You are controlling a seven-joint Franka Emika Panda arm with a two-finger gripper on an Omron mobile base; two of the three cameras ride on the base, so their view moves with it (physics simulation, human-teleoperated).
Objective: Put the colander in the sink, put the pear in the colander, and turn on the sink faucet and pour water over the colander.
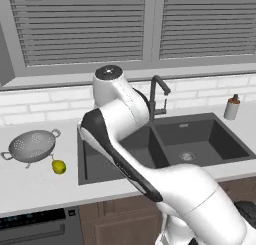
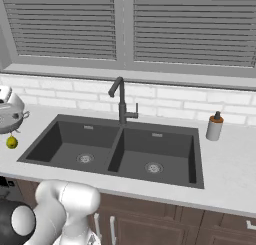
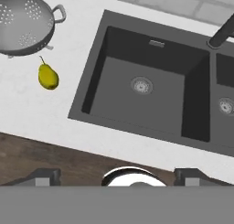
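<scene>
The silver colander [image 1: 32, 145] [image 3: 25, 24] stands upright on the white counter left of the sink [image 1: 200, 134] [image 3: 123, 58]. Just in front of it lies the yellow-green pear [image 1: 59, 166] [image 3: 48, 77], apart from the bowl. The dark gooseneck faucet [image 1: 155, 96] [image 2: 120, 101] rises behind the divider between the two basins, and no water is in view. My gripper [image 3: 118, 177] hangs open high over the counter's front edge before the left basin, with nothing between its fingers. The colander [image 2: 9, 116] and pear [image 2: 11, 142] sit at the far left edge of the right base view.
A small bottle with an orange top [image 1: 231, 108] [image 2: 215, 126] stands on the counter right of the sink. A brick backsplash and shuttered windows run behind. Wooden cabinet fronts lie below the counter edge.
</scene>
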